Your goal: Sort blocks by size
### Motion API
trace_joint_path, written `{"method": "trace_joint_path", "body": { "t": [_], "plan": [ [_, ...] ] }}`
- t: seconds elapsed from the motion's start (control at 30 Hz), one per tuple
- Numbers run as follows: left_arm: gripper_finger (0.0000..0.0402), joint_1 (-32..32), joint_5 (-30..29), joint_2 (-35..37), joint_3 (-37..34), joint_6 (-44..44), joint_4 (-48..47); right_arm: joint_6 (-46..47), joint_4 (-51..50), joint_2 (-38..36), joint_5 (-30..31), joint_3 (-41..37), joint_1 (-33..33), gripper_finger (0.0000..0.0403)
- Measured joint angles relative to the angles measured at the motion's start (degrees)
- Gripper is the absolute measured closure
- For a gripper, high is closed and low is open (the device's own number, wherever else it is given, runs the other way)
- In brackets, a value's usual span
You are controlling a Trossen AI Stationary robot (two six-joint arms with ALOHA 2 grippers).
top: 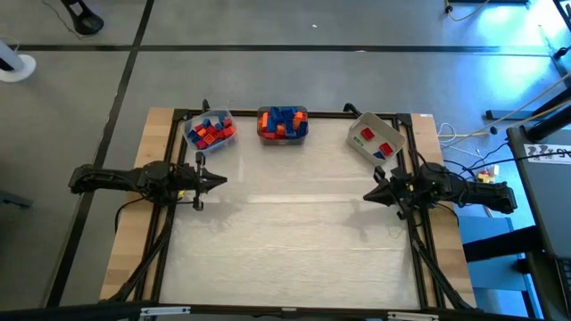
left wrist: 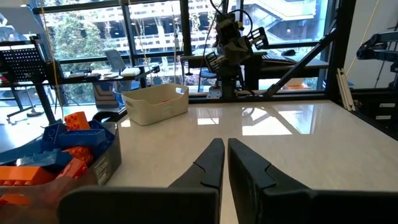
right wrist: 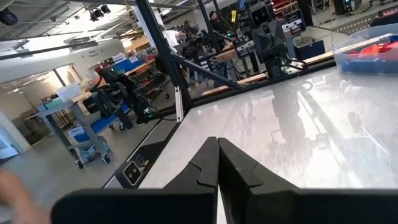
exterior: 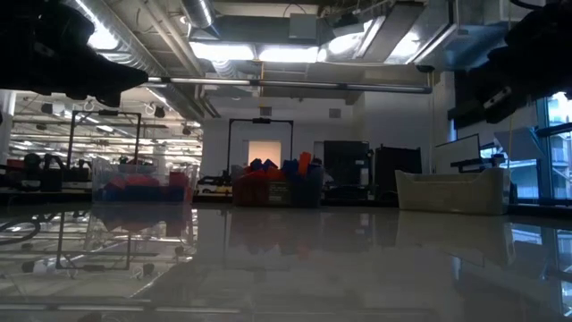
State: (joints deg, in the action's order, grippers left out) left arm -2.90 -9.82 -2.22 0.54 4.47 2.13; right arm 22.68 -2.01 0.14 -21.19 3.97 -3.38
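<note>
The blocks lie in three bins along the table's far edge. Red and blue ones fill a clear bin [top: 210, 131] at the left. Blue and orange ones are heaped in the middle bin [top: 283, 124]. A few red ones lie in the pale bin [top: 376, 140] at the right. My left gripper [top: 219, 180] hovers level at the table's left side, shut and empty, pointing right. My right gripper [top: 370, 196] hovers level at the right side, shut and empty, pointing left. In the left wrist view the shut fingers [left wrist: 211, 155] point across the table toward the right arm, with the pale bin [left wrist: 155, 102] off to their left.
A broad bare stretch of white tabletop [top: 294, 241] lies between the two arms and toward the near edge. A black frame [top: 419, 259] runs along the table's sides. Carts and desks stand in the room beyond [right wrist: 93, 124].
</note>
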Motion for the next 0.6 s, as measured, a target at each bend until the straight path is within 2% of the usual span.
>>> {"method": "trace_joint_path", "body": {
  "t": [0.5,0.6],
  "plan": [
    [0.0392,0.00,0.00,0.00,0.00,0.00,0.00,-0.19,0.05,0.00,0.00,0.09,0.00,0.0396],
    [0.0392,-0.01,0.00,-0.01,0.00,0.00,0.00,-6.38,0.23,0.00,1.04,0.11,0.00,0.0396]
  ]
}}
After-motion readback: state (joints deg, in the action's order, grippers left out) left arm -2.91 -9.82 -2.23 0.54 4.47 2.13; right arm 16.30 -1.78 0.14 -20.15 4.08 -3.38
